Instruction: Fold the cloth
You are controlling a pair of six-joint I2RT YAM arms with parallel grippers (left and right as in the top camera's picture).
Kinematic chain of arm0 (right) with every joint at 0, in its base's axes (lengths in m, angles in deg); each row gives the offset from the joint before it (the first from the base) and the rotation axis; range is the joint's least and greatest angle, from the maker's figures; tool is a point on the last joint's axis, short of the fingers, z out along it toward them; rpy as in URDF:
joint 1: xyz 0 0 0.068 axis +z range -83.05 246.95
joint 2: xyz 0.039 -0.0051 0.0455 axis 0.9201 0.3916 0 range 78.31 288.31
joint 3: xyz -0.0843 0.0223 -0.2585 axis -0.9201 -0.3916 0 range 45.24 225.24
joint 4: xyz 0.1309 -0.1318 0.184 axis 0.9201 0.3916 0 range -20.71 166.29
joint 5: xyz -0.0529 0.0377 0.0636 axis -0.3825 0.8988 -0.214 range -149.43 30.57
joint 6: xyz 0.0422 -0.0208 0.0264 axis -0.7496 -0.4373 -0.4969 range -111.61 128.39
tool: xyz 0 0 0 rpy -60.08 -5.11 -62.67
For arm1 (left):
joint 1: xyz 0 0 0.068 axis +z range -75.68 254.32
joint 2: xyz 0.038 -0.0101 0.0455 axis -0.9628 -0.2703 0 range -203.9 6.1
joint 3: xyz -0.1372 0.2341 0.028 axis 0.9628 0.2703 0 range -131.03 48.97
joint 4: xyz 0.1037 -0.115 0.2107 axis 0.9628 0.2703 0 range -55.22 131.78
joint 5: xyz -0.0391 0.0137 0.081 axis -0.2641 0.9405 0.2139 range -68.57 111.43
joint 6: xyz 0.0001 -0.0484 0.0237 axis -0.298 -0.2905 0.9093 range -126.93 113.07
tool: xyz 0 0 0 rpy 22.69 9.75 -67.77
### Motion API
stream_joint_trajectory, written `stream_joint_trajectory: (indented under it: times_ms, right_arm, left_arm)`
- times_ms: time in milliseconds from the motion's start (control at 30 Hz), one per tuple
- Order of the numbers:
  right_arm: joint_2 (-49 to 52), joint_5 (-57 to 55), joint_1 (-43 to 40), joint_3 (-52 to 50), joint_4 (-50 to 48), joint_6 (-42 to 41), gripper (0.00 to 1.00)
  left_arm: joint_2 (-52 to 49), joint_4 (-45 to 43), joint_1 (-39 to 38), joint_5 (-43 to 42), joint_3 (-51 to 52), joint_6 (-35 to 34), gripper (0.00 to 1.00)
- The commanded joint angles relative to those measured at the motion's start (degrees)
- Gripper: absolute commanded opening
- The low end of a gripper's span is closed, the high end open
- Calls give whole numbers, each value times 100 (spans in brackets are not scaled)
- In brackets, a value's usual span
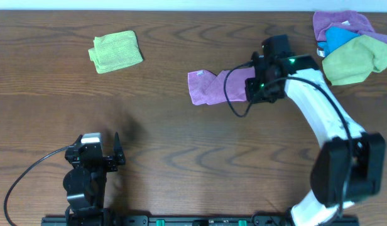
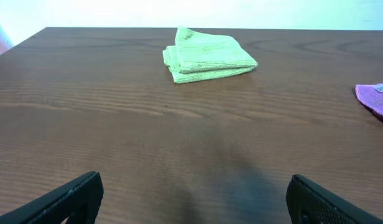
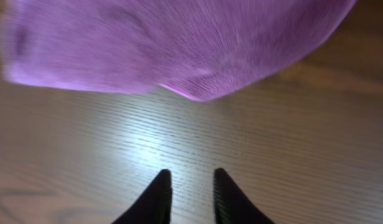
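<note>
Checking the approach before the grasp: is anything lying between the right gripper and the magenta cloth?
Nothing visible does. In the wrist view, only bare table lies between the right gripper and the cloth just ahead of it.

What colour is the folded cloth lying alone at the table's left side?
The folded cloth is lime green, clearest in the left wrist view.

- table: dark wood grain, smooth, with a soft sheen where light falls
- cloth: magenta-purple terry, fuzzy and matt
- lime-green cloth, left of the cloth: ribbed pile, matt
- right arm, right of the cloth: white shell, smooth, slightly glossy plastic
</note>
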Motion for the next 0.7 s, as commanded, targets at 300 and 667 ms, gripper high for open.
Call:
stream_joint_trajectory:
  times_ms: [300, 667]
  right_arm:
    - [413, -439, -223, -66, -42, -280, 63]
    - [761, -245, -396, -66, -765, -208, 65]
  left_arm:
    - [39, 70, -28, -66, 151, 120, 95]
    - [37, 70, -28, -66, 151, 120, 95]
